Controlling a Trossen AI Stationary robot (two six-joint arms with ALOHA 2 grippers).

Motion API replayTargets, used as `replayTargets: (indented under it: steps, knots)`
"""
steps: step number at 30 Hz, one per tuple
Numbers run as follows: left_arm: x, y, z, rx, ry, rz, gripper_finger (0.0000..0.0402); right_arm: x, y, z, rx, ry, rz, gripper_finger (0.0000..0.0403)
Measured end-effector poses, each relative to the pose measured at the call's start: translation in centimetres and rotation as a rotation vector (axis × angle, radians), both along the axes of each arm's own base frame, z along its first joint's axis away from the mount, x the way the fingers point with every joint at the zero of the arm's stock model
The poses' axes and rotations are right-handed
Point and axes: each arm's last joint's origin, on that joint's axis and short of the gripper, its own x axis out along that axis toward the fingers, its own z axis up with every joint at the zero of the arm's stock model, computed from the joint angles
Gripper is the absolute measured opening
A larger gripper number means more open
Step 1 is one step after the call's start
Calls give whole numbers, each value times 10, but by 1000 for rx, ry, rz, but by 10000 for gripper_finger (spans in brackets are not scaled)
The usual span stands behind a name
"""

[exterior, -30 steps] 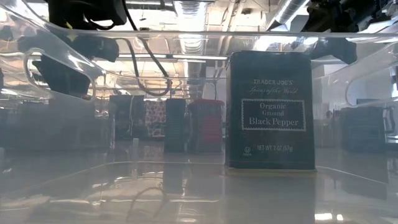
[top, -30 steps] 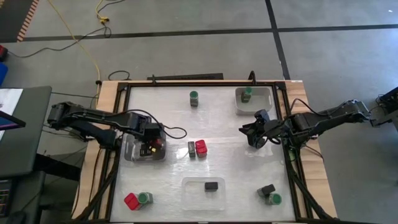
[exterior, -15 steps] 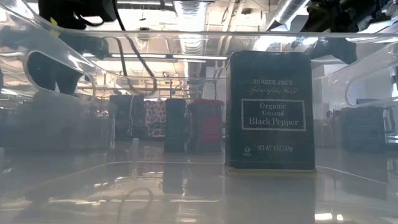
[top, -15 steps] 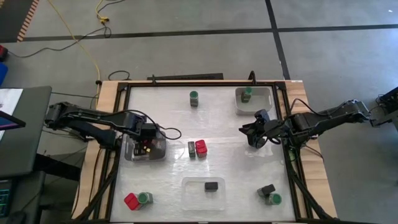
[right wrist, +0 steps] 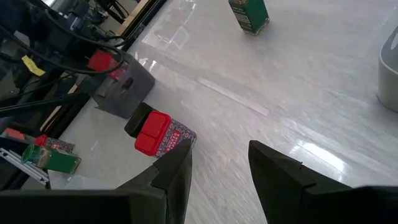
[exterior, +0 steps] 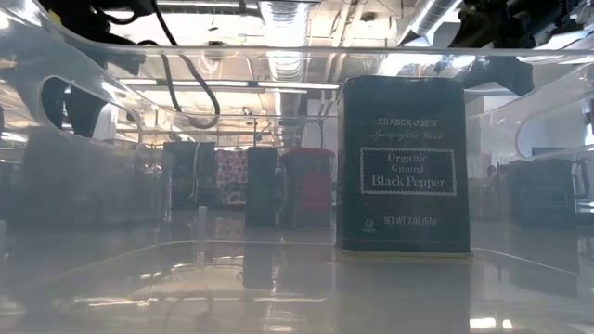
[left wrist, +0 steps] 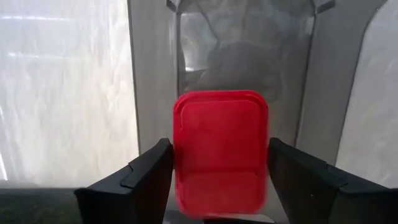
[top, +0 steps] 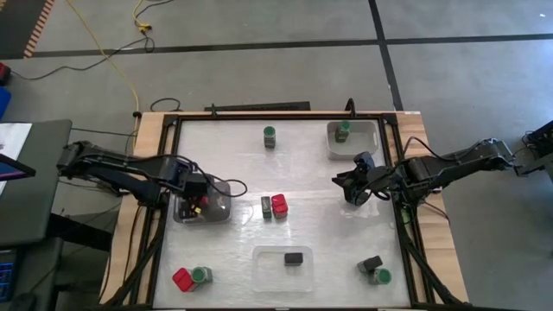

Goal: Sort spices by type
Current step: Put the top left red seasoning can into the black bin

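- Red blocks: three show in the high view. One sits in the left gripper (left wrist: 217, 180), over the clear tray (top: 218, 216) at left of centre. One red block (top: 279, 204) stands mid-frame. One red block (top: 182, 279) is at lower left.
- Green jars: four. One jar (top: 270, 135) at top centre, one jar (top: 344, 130) in the grey tray (top: 371, 142) at upper right, one jar (top: 201, 275) at lower left, one jar (top: 382, 276) at lower right.
- Black boxes: three. One box (top: 266, 206) beside the middle red block, long axis up-down in frame. One box (top: 295, 258) in the bottom-centre tray (top: 263, 268), upright, label facing the low view. One box (top: 371, 263) at lower right, tilted.
- Held red block (left wrist: 221, 149): clamped between both fingers.
- Right gripper (right wrist: 217, 163): empty, parted, above the worktop (top: 311, 173) at right.
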Motion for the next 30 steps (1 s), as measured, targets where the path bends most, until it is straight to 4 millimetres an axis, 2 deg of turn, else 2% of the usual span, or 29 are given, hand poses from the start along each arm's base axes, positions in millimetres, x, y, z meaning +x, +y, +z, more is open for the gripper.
replayTargets:
  steps: [7, 30]
  knots:
    - [-6, 1, -19, 24, 48, 45, 245, 0, 0, 0, 3, -3, -1, 185]
    - [-8, 3, -20, 88, 65, 19, 245, 0, 0, 1, 1, -7, 0, 185]
